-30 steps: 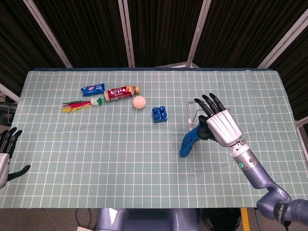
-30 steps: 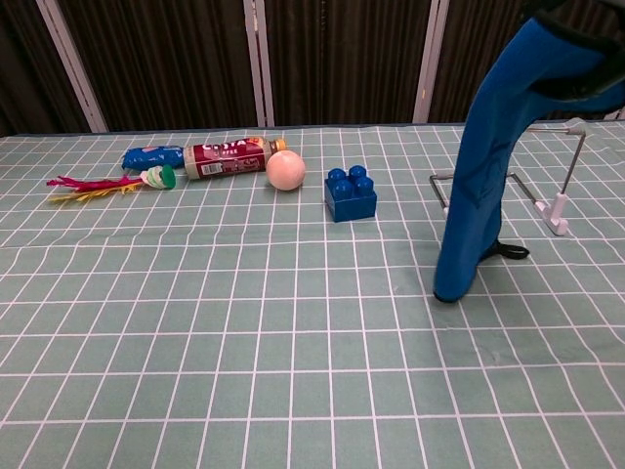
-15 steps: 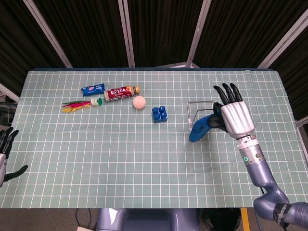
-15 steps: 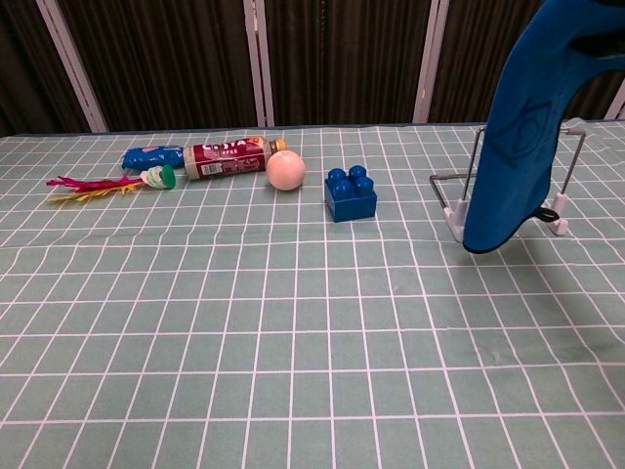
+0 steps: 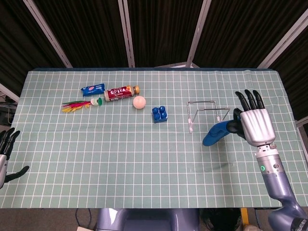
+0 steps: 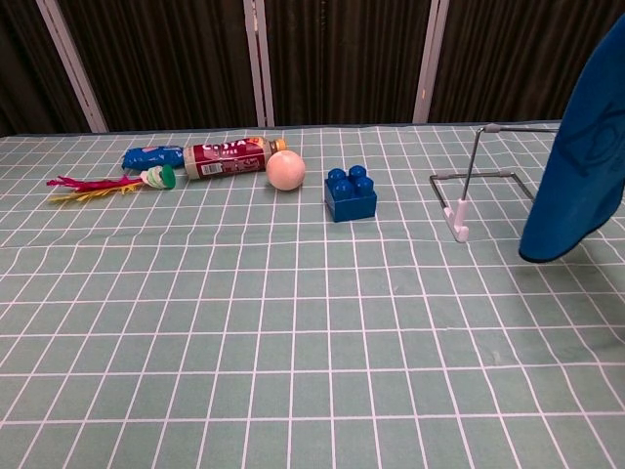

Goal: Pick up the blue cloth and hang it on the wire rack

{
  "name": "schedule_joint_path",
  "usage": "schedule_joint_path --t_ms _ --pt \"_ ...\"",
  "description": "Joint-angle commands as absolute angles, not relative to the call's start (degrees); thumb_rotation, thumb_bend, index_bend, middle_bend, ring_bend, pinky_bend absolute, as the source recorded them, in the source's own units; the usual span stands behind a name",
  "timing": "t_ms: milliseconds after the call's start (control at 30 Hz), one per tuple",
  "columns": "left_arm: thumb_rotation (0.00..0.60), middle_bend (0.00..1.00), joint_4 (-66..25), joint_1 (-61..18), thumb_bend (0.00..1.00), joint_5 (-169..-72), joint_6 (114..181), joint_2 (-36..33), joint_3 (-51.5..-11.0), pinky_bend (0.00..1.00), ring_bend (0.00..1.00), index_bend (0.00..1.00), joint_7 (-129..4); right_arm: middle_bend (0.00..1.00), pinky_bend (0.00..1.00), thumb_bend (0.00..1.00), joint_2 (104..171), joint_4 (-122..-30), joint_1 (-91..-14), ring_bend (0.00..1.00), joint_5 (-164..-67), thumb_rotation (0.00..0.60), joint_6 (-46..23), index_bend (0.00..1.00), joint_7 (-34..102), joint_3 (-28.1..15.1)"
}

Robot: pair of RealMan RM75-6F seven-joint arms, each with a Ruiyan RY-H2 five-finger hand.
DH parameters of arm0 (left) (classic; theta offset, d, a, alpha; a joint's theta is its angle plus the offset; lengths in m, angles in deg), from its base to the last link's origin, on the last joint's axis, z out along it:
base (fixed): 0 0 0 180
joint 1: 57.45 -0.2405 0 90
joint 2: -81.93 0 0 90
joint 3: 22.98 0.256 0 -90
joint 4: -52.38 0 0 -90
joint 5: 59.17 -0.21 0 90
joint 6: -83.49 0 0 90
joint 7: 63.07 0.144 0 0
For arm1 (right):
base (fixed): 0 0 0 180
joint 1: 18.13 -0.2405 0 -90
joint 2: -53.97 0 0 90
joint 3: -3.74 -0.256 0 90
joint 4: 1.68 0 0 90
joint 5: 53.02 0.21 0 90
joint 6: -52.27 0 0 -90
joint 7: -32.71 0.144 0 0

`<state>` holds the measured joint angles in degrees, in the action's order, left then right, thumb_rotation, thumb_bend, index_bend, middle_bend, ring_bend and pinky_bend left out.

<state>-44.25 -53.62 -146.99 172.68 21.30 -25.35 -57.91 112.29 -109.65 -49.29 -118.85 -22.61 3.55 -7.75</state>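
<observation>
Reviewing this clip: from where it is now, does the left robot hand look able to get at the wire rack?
Probably not. The left robot hand sits at the table's far left edge, while the wire rack stands well to the right, beside the right robot hand holding the blue cloth.

We count one blue cloth [image 5: 219, 133] held in the right hand [image 5: 254, 124], and one thin metal wire rack [image 5: 202, 111] just left of that hand. Farther left we count one blue studded toy brick [image 5: 160, 114], one pale ball [image 5: 139, 102], one red-labelled bottle [image 5: 120, 93], one blue snack packet [image 5: 93, 89] and one feathered shuttlecock [image 5: 82, 104].
</observation>
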Motion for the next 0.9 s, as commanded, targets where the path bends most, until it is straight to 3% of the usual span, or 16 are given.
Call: schedule_joint_path --t_ms 33,467,900 --pt "0.6 0.0 -44.2 -53.6 0.0 -146.9 172.7 21.3 -25.4 0.0 0.0 0.0 -58.0 0.09 0.07 0.41 114.3 -109.6 -50.5 0.0 -116.9 0.6 -21.6 0.77 1.3 -8.4" --pt "0.6 0.0 -42.8 -53.4 0.0 -144.5 171.5 21.1 -26.3 0.0 0.0 0.0 -58.1 0.09 0.09 0.41 127.6 -100.3 -58.6 0.0 -103.8 0.6 -20.8 0.76 -10.4 -13.7" --pt "0.6 0.0 -41.7 -52.8 0.0 -142.3 169.9 20.4 -27.1 0.0 0.0 0.0 -57.1 0.09 0.09 0.41 133.8 -89.6 -63.5 0.0 -97.6 0.6 -18.7 0.76 -13.2 -15.7"
